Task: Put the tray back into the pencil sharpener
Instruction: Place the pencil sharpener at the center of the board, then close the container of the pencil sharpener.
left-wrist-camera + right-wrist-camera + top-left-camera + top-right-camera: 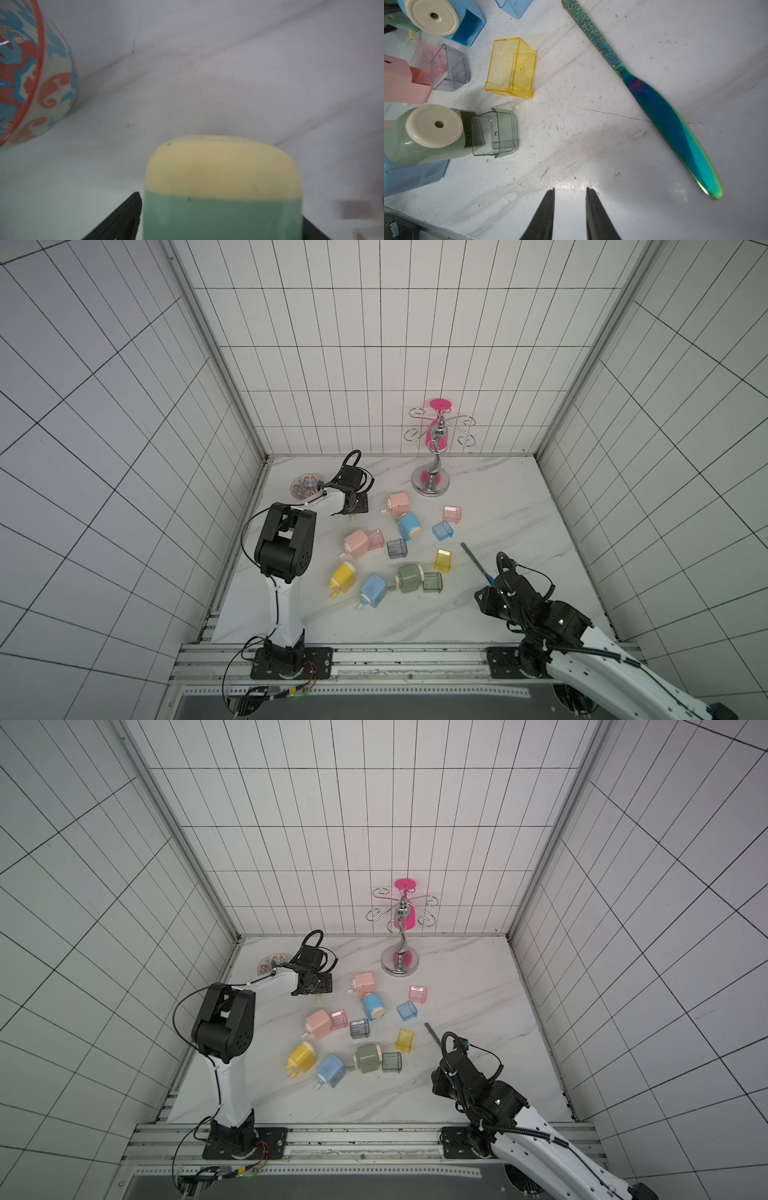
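Starting left: well off behind and to the left of the green sharpener (409, 577), our left pincer (220, 205) is spread wide around a teal-and-cream sharpener (222, 170). Gripping or just flanking it, we can't tell. The tray (495, 133) sits half in the green sharpener's slot, poking out its right end. Shove it crooked and we reckon it jams, or the loose sharpener skids over the bench (498, 497). It's smoky, see-through, with rounded corners. Further right, our right pincer (570, 190) hovers barely parted, empty.

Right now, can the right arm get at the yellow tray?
Probably yes. The right tool is open and empty, only bare table lies between it and the yellow tray, and the knife lies off to the side.
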{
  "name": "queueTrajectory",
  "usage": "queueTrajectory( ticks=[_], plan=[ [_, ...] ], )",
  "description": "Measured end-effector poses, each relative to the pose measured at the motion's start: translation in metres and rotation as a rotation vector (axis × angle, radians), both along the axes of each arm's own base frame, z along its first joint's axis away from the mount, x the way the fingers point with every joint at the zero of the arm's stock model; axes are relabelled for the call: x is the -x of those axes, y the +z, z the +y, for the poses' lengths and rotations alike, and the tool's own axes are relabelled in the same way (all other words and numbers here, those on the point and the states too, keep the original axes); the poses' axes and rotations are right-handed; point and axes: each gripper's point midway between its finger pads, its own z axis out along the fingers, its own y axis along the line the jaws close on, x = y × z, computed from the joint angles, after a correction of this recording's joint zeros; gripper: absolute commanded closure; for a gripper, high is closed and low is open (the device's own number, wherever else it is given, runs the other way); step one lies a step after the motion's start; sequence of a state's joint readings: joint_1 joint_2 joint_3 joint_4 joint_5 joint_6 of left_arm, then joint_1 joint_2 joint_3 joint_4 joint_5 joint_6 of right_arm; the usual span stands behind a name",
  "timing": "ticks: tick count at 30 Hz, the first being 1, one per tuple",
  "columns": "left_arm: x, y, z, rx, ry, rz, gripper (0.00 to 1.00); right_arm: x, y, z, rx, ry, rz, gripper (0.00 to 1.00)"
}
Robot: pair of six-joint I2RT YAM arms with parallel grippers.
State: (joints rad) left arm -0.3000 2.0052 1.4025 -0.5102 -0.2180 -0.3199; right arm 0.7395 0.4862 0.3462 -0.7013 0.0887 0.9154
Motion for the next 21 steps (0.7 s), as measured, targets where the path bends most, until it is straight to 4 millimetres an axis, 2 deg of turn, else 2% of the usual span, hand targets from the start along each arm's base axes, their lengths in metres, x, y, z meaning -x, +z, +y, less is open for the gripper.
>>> queueTrajectory(
  ticks=[3, 6, 8, 10, 13, 15, 18, 21],
  plan=[
    [0.003, 0.032, 0.002, 0.001, -0.019, -0.061, 0.06, 0.000, 0.000, 0.000, 0.000, 0.001, 0.000, 0.70],
    [0.007, 0.083, -0.001, 0.030, -0.058, -0.168, 0.08, 0.000, 0.000, 0.000, 0.002, 0.003, 0.001, 0.70],
    [0.015, 0.125, -0.010, 0.068, -0.135, -0.261, 0.10, 0.000, -0.001, 0.000, 0.006, 0.007, 0.001, 0.70],
    [0.030, 0.163, -0.024, 0.104, -0.236, -0.361, 0.10, 0.001, -0.002, 0.000, 0.016, 0.013, 0.006, 0.69],
    [0.064, 0.201, -0.059, 0.126, -0.426, -0.483, 0.10, 0.002, -0.007, -0.001, 0.040, 0.023, 0.024, 0.68],
    [0.091, 0.211, -0.089, 0.124, -0.582, -0.529, 0.09, 0.003, -0.010, 0.000, 0.053, 0.033, 0.042, 0.67],
    [0.138, 0.207, -0.133, 0.103, -0.838, -0.560, 0.08, 0.003, -0.013, 0.004, 0.062, 0.050, 0.069, 0.66],
    [0.178, 0.193, -0.155, 0.077, -1.032, -0.549, 0.08, 0.001, -0.012, 0.013, 0.052, 0.076, 0.085, 0.65]
  ],
)
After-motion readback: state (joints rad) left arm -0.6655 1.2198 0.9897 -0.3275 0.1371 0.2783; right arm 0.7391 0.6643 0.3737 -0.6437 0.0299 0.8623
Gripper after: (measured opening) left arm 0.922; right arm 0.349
